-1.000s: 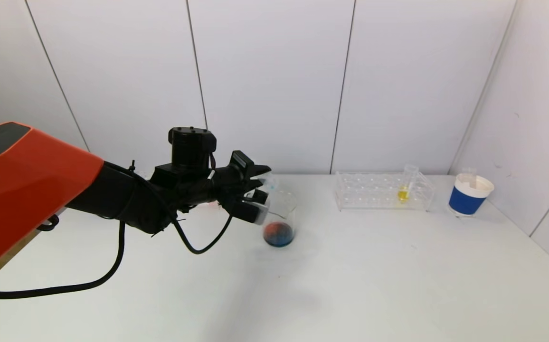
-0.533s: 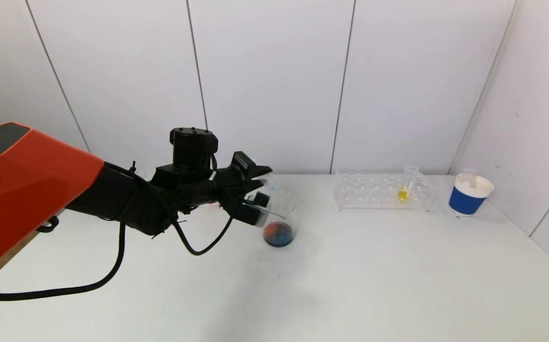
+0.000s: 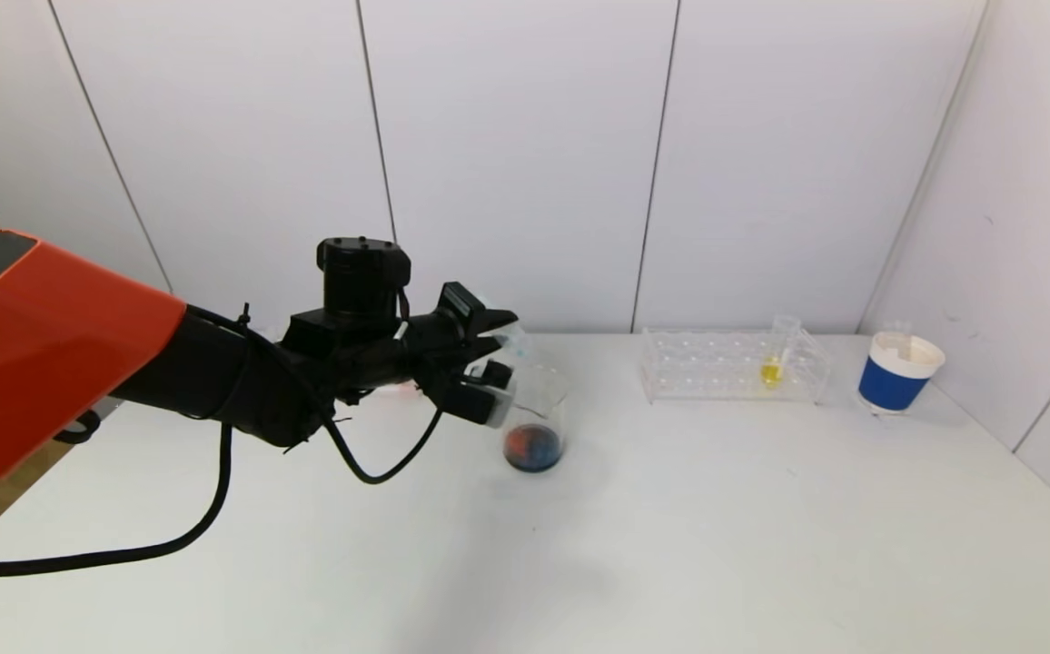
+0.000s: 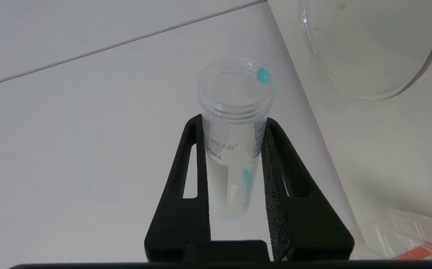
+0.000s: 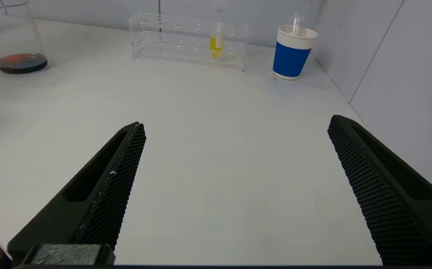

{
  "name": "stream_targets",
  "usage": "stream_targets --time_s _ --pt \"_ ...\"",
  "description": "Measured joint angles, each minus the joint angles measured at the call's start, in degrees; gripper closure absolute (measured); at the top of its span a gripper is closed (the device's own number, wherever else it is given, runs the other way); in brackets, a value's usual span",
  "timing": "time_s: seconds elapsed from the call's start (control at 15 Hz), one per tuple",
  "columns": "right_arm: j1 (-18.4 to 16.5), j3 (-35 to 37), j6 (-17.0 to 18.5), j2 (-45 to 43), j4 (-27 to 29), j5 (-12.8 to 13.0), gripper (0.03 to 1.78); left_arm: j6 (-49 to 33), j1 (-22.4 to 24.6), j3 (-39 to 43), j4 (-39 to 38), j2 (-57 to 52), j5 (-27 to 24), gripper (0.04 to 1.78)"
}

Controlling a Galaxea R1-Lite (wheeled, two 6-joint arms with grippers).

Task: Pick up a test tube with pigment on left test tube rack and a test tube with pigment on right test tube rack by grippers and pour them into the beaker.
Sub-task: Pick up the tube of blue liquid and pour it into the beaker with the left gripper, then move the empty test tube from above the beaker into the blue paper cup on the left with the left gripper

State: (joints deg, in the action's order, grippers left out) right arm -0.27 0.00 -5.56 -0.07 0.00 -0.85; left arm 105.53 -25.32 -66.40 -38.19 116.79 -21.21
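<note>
Nearest me, my right gripper (image 5: 234, 186) hangs low over the table (image 3: 670, 545), jaws spread wide, holding nothing. Further out, centre-left of the head view, my left gripper (image 3: 489, 377) is clamped on a test tube (image 4: 234, 142) tipped at the beaker (image 3: 536, 418); only blue drops cling inside, so I judge the pour nearly finished. I'd keep the mouth over the rim until the dripping stops. Farthest, upper right, the yellow tube (image 3: 771, 368) waits in the right rack (image 3: 734, 366), well apart from my open hand.
</note>
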Motion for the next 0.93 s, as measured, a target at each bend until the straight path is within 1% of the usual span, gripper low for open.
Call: stream_targets --time_s 0.13,0.27,0.4,0.67,0.8,0.93 --pt "0.0 0.0 0.0 0.0 0.0 0.0 0.04 -1.3 0.2 -0.2 0.0 -0.2 -0.3 1.38" --pt "0.0 0.0 0.0 0.0 0.0 0.0 0.04 -5.6 0.1 -0.3 -0.4 -0.2 -0.7 1.38" --pt "0.0 0.0 0.0 0.0 0.0 0.0 0.04 -12.1 -0.2 -0.4 -2.2 -0.2 -1.0 1.38" --pt "0.0 0.0 0.0 0.0 0.0 0.0 0.04 -27.7 -2.1 -0.2 -11.2 0.6 -0.3 1.38" --pt "0.0 0.0 0.0 0.0 0.0 0.0 0.04 -34.0 -2.4 -0.2 -12.2 0.8 0.7 1.38" --pt "0.0 0.0 0.0 0.0 0.0 0.0 0.04 -41.4 -2.7 -0.5 -13.7 0.7 3.2 1.38"
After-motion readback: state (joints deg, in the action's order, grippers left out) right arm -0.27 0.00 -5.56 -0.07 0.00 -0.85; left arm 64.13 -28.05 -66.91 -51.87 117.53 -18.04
